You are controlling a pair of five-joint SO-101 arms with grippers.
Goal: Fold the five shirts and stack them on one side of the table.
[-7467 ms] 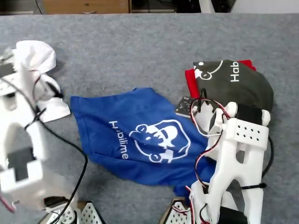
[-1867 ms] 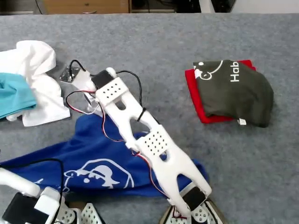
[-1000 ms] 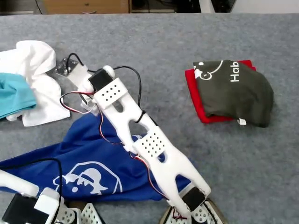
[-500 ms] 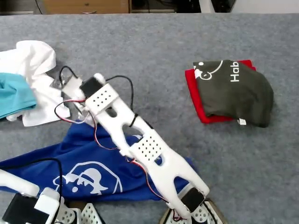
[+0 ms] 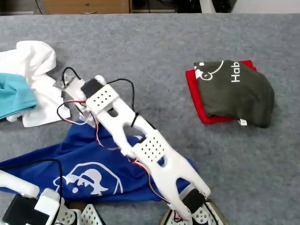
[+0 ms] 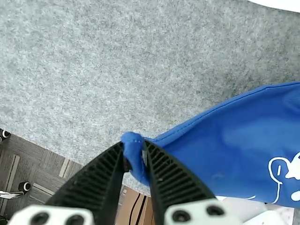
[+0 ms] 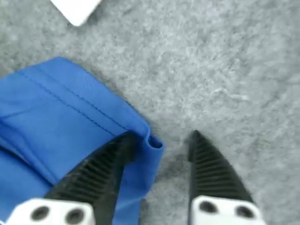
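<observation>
— Where's the blue shirt [image 5: 93, 164] lying?
— Spread over the near left of the table [image 5: 159, 42], one corner right at the edge. The left gripper [image 6: 134, 148] is clamped tight on that corner.
— And the right gripper [image 7: 161, 137]?
— Jaws apart, straddling the far corner. One finger sits on the folded hem and the other on bare grey cover (nothing gripped yet, as far as I can see).
— So what goes wrong?
— I'd guess it closes on just the tip, or only the top layer, and the cloth slips out when lifted. A hard tug from the left could drag the shirt off the edge. The white shirt [image 5: 35, 61] and teal shirt [image 5: 14, 96] lie near, so a sweep might snag them. The dark shirt [image 5: 234, 91] on the red shirt [image 5: 192, 89] sits well apart.
</observation>
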